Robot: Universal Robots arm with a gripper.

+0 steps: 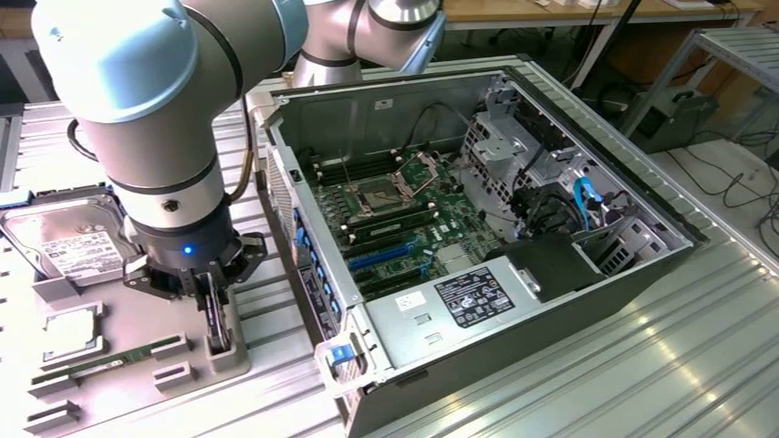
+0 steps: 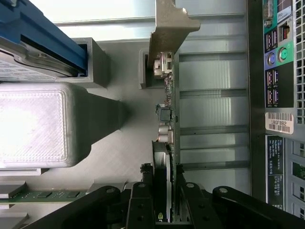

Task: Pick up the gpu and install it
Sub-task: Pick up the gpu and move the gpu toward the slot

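Observation:
The gpu (image 1: 219, 334) stands on edge in a slotted holder on the grey tray (image 1: 182, 401), at the exterior view's left of the open computer case (image 1: 487, 228). My gripper (image 1: 214, 306) reaches down over it from above. In the wrist view the gpu (image 2: 169, 119) shows edge-on, with its silver end bracket (image 2: 169, 24) at the far end beside a holder block. My gripper (image 2: 163, 180) straddles the card, its black fingers (image 2: 145, 191) pressed against both faces, shut on it. The card's lower edge still sits in the holder.
On the tray lie a silver hard drive (image 1: 67, 242), a square processor (image 1: 71, 333) and a green memory stick (image 1: 109, 360). The case lies on its side with the motherboard and blue expansion slots (image 1: 383, 260) exposed. Its rear port panel (image 2: 281, 71) is close beside the gpu.

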